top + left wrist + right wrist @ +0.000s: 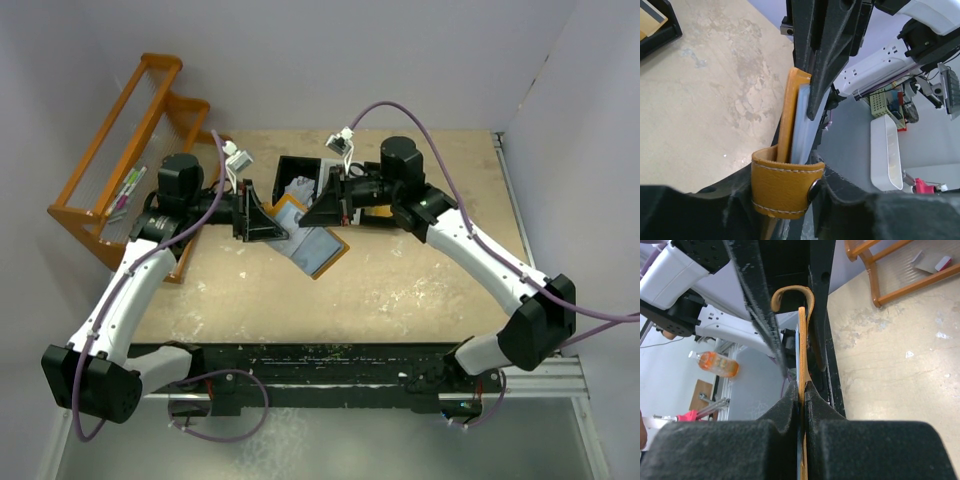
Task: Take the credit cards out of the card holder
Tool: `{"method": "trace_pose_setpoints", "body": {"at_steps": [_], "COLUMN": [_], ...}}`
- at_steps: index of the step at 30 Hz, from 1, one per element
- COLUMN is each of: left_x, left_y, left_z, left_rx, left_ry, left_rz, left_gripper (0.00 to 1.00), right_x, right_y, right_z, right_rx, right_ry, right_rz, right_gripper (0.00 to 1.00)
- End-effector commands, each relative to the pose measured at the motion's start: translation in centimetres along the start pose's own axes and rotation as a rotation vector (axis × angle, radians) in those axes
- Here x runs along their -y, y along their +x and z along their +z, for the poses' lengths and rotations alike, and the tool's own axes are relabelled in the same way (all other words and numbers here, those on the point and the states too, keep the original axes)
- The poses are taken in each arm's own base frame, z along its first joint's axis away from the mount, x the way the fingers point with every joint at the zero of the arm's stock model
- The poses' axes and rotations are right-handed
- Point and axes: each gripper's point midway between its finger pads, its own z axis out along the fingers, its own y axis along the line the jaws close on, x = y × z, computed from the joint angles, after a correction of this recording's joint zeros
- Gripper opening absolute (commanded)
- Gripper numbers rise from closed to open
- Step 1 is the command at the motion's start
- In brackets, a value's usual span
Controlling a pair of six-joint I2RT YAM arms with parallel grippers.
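Note:
The tan-orange card holder (312,250) hangs open above the table's middle, its pale blue-grey inside facing up, held by my right gripper. My left gripper (266,222) is closing on its left end; in the left wrist view (787,197) the jaws sit on either side of the snap tab (787,185), with the holder (789,115) edge-on. My right gripper (314,210) is shut on the opposite edge; in the right wrist view (801,392) the pads pinch the thin tan edge (801,340). I cannot tell any credit card apart from the holder's panels.
A black tray (292,166) with crumpled white scraps (300,188) stands just behind the grippers; its corner shows in the left wrist view (662,35). An orange wooden rack (130,150) stands at the table's left edge. Walls close the back and right.

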Motion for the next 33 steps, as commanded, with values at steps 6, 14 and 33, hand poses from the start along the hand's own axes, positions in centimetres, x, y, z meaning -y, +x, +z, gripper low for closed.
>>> {"method": "trace_pose_setpoints", "body": {"at_steps": [6, 14, 33], "left_x": [1.3, -0.2, -2.3], "left_y": [-0.7, -2.1, -4.9], "left_z": [0.0, -1.0, -2.1], "left_rx": [0.014, 0.088, 0.236], "left_ry": [0.066, 0.056, -0.053], "left_rz": [-0.008, -0.179, -0.235], "left_gripper": [0.04, 0.00, 0.00], "right_x": [-3.4, 0.9, -2.8], "right_y": [-1.6, -5.2, -3.9], "right_z": [-0.4, -4.4, -1.7], "right_rx": [0.021, 0.187, 0.307], "right_ry": [-0.123, 0.143, 0.054], "right_rz": [-0.095, 0.009, 0.082], "right_gripper": [0.11, 0.69, 0.63]}}
